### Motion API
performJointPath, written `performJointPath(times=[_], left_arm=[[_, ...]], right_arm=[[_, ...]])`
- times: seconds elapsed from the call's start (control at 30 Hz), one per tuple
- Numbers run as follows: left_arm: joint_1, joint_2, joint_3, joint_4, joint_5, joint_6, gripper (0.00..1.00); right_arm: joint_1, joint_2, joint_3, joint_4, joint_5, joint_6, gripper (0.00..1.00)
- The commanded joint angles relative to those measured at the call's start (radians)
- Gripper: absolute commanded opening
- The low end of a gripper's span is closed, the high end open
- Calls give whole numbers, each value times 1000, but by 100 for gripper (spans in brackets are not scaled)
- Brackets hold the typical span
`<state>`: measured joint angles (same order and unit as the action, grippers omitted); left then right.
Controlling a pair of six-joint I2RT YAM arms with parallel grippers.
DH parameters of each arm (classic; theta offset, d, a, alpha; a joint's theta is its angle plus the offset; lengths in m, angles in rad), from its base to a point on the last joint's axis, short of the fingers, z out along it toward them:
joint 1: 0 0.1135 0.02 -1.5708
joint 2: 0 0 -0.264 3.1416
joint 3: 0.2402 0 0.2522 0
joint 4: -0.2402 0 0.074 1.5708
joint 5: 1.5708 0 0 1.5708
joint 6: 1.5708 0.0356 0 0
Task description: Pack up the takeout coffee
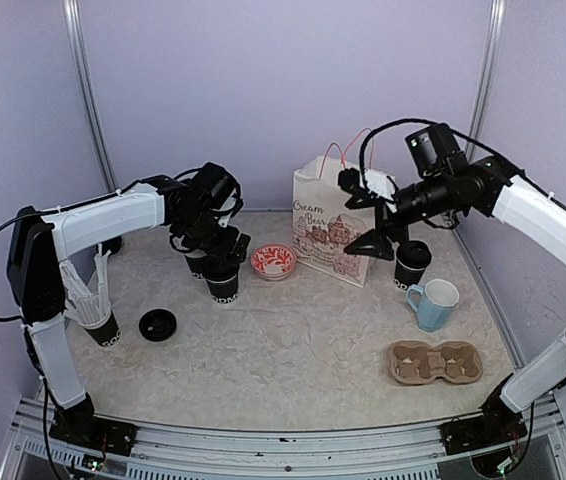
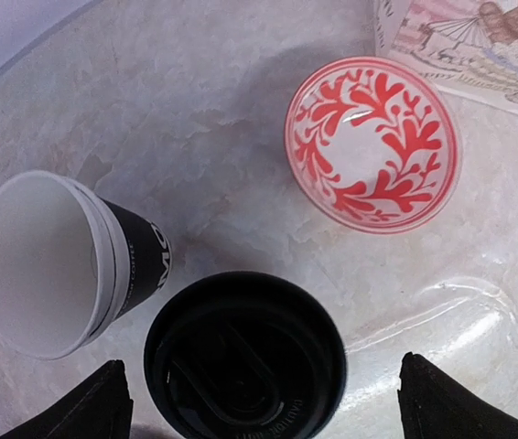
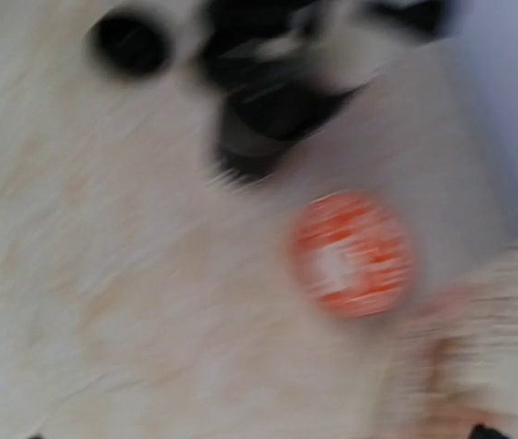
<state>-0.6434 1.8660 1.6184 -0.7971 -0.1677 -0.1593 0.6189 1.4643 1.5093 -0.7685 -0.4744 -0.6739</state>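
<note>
White straws bristle from a black straw cup (image 1: 100,327) at the far left of the table (image 1: 293,350), with a loose lid (image 1: 157,325) lying flat just beside it. Next I see my left gripper (image 1: 218,245) hanging over two coffees near the back. Its fingers (image 2: 90,410) are released, spread wide to either side of the lidded cup (image 2: 245,358) and gripping nothing. That cup is black paper with white lettering near the base and a black plastic lid pressed on. The open cup (image 2: 44,265) stands just beside it, to its left and a little further back. It has the same black wall and lettering, is plain white inside and has no lid.

A red-patterned bowl (image 2: 372,144) sits to their right, near the printed paper bag (image 1: 331,228). My right gripper (image 1: 363,215) hovers in front of the bag, its fingers parted and empty. The right wrist view is too blurred to add anything. A third cup (image 1: 411,263), black and lidded, stands just right of the bag. The blue mug (image 1: 435,304) sits near that cup, toward me, and the cardboard carrier (image 1: 435,362) lies nearer still.
</note>
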Motion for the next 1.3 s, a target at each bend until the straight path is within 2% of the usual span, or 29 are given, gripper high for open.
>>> performJointPath(times=[0.0, 0.1, 0.2, 0.37, 0.43, 0.53, 0.6, 0.7, 0.83, 0.97, 1.13, 1.27], left_arm=[[-97, -87, 113, -1, -81, 55, 99], [-189, -142, 100, 120, -197, 129, 99], [-237, -205, 51, 253, -185, 179, 99], [-234, -210, 4, 311, -131, 164, 99], [-239, -227, -68, 387, -130, 165, 99], [-241, -305, -207, 526, -27, 244, 99], [-229, -367, -324, 637, 7, 219, 99], [-209, -455, -424, 756, 43, 166, 99], [-188, -506, -451, 774, 146, 164, 99], [-169, -481, -429, 735, 206, 164, 92], [-167, -448, -410, 701, 219, 164, 86], [-164, -437, -400, 686, 233, 164, 85]], right_arm=[[-145, -13, 160, -2, -104, 58, 99], [-241, -5, 217, 91, -69, 146, 100], [-323, 25, 246, 178, -26, 209, 99], [-358, 147, 358, 166, 83, 200, 99], [-360, 219, 414, 146, 116, 219, 98], [-362, 307, 492, 130, 149, 233, 94], [-364, 370, 545, 124, 160, 232, 91], [-368, 461, 631, 107, 156, 230, 86], [-376, 573, 753, 84, 135, 245, 78], [-381, 661, 852, 35, 90, 244, 67], [-381, 700, 868, 8, 61, 230, 52], [-381, 713, 865, -11, 50, 226, 47]])
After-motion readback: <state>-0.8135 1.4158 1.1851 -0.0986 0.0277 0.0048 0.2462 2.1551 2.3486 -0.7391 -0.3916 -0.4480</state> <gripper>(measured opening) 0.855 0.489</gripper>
